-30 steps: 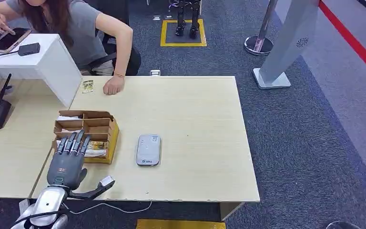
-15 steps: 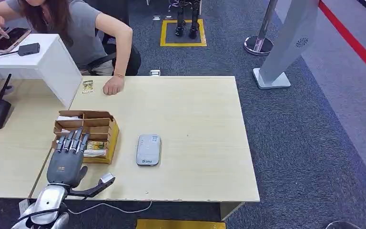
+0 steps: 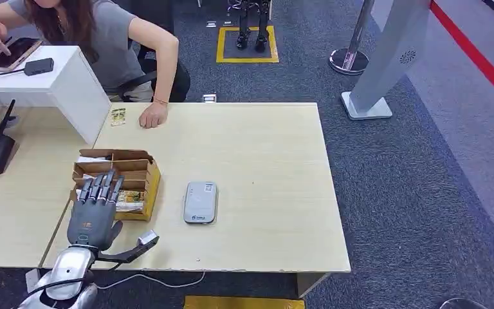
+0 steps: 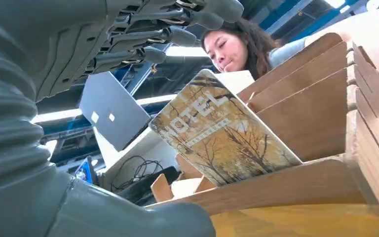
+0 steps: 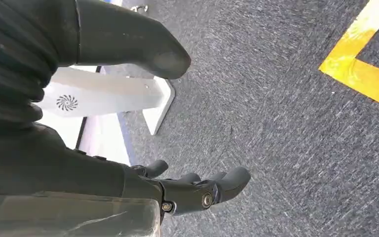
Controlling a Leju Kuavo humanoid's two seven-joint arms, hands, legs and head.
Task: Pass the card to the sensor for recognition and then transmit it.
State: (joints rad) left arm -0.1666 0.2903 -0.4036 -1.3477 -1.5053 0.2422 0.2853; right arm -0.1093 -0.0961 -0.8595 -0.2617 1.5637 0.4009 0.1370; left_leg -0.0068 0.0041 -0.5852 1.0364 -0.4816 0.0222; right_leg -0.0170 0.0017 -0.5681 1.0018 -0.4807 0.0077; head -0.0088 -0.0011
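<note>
Reaching toward the box (image 3: 117,180), left hand (image 3: 93,215) hovers with fingers (image 4: 177,35) spread, holding nothing (thumb out for the pinch). Card (image 4: 219,136) leans in the box slot; reader (image 3: 200,202) lies beside it. Right hand (image 5: 197,190) hangs, fingers loosely apart, empty.

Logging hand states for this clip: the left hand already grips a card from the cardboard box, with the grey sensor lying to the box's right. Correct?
Not quite. The left hand holds nothing: the left wrist view shows its fingers apart above the card, which sits in the cardboard box. The grey sensor does lie to the box's right.
</note>
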